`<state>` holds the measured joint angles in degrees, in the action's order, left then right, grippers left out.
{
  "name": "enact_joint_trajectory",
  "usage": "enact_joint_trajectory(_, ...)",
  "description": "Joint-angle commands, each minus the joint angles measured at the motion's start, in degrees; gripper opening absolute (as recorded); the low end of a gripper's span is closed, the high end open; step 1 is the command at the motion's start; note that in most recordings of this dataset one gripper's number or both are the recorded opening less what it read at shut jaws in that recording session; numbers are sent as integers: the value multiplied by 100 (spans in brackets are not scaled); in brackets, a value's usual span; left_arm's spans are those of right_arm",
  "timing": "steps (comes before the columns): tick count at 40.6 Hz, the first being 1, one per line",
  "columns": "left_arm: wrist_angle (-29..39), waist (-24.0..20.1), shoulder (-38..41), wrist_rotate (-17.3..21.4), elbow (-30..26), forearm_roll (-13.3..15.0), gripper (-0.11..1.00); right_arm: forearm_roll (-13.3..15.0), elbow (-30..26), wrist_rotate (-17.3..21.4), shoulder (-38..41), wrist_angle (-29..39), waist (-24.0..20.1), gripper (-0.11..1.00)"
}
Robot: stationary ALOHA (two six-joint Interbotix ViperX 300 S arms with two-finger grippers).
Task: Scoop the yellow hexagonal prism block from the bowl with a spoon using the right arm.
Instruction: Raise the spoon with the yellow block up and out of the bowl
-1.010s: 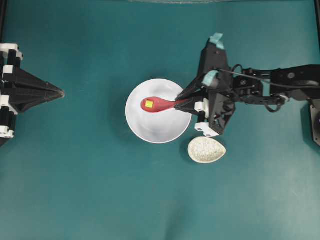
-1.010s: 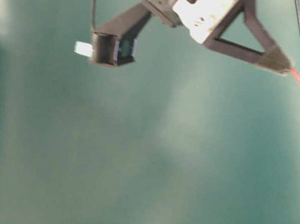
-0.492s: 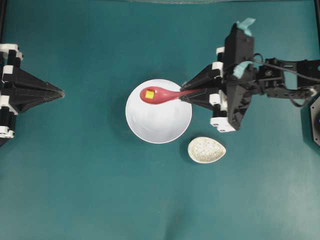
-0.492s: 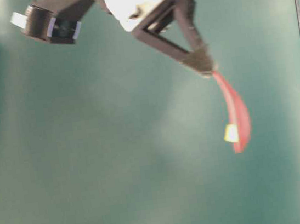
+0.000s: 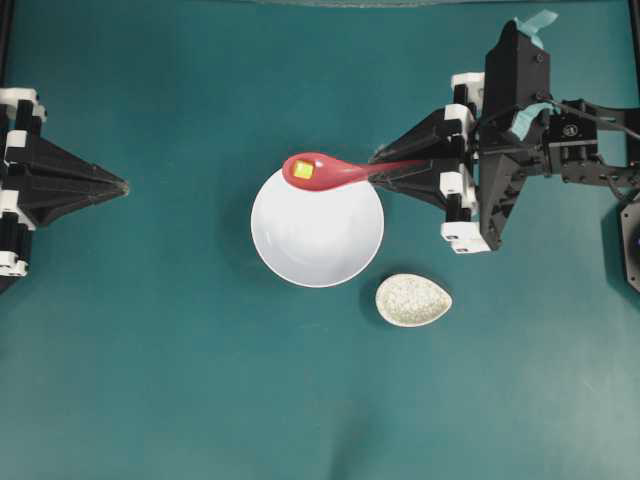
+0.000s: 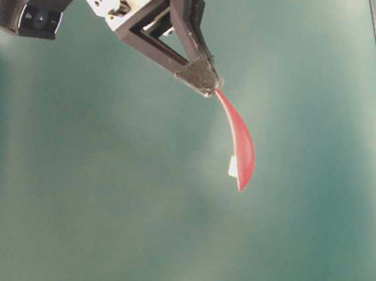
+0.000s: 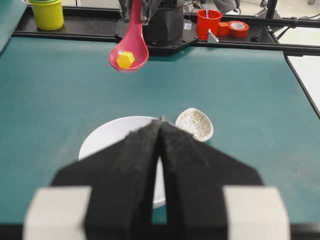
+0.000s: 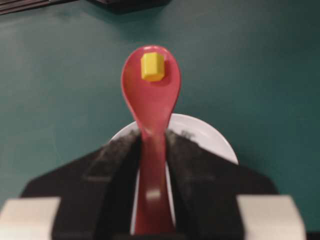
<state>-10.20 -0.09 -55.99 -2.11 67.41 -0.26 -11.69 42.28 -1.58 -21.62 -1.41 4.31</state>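
Since a second ago the right gripper (image 5: pixel 385 170) has lifted and drawn back, jaws clamped on the spoon (image 5: pixel 325 172) handle. In its scoop sits the yellow hexagonal prism block (image 5: pixel 303 170), above the bowl (image 5: pixel 317 240) rim's far edge. Near the table's left edge, the left gripper (image 5: pixel 122 186) is closed, holding nothing.

Glossy red spoon (image 8: pixel 151 105), smooth white bowl (image 5: pixel 317 240), matt teal table (image 5: pixel 180 380)

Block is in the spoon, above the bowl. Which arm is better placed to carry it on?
Right. The right gripper grips the spoon with the yellow block in it; the left gripper rests shut, away from the bowl.
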Motion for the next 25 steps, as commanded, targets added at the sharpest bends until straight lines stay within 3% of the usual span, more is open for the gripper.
enact_joint_trajectory(1, -35, 0, 26, 0, -158, -9, -1, 9, -79, -18, -79, -114, -9, 24)
enact_joint_trajectory(25, 0, -193, 26, -9, -149, -26, -1, 18, -97, -9, -79, -149, -9, 24)
